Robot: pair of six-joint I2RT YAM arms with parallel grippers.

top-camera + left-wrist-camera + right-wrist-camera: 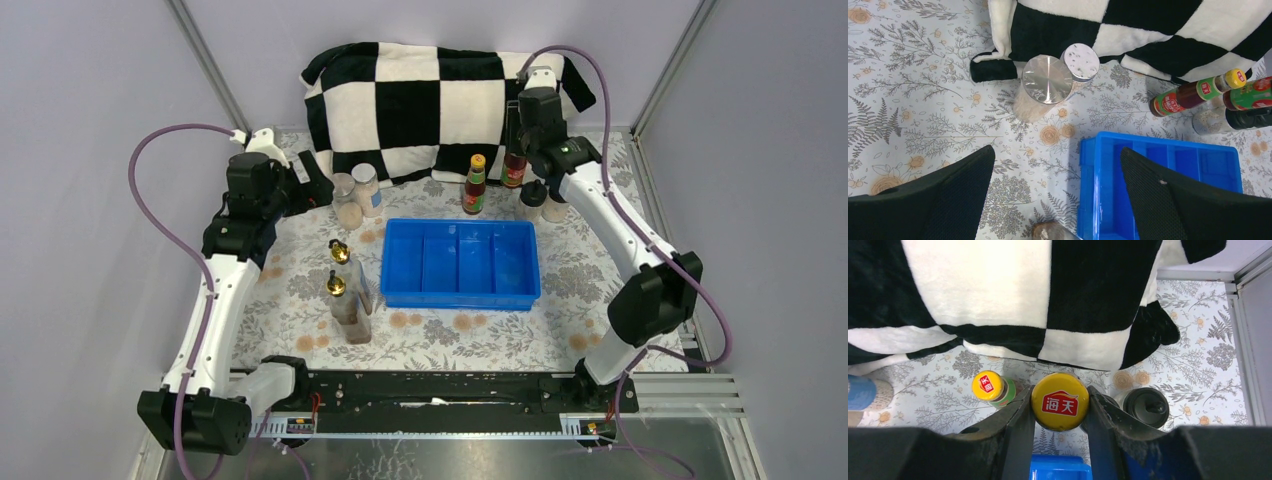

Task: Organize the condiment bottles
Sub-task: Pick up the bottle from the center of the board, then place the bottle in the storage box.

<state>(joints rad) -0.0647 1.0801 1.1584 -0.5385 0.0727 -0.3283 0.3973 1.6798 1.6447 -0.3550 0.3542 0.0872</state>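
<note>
My right claw (pixel 1059 391) is closed on the yellow cap of the right-hand sauce bottle (pixel 1060 405), which is held above the bench (pixel 300 285) just beyond the blue tray (pixel 460 299). I'd keep it clear of the shaker (pixel 1143 406) beside it, then lower into a compartment. My left claw (pixel 1056 152) gapes empty.

Noting a blue divided tray (pixel 460 298) sitting mid-table on a floral tablecloth (pixel 480 335), a black-and-white checkered blanket (pixel 420 100) lying bunched at its twelve o'clock.
</note>
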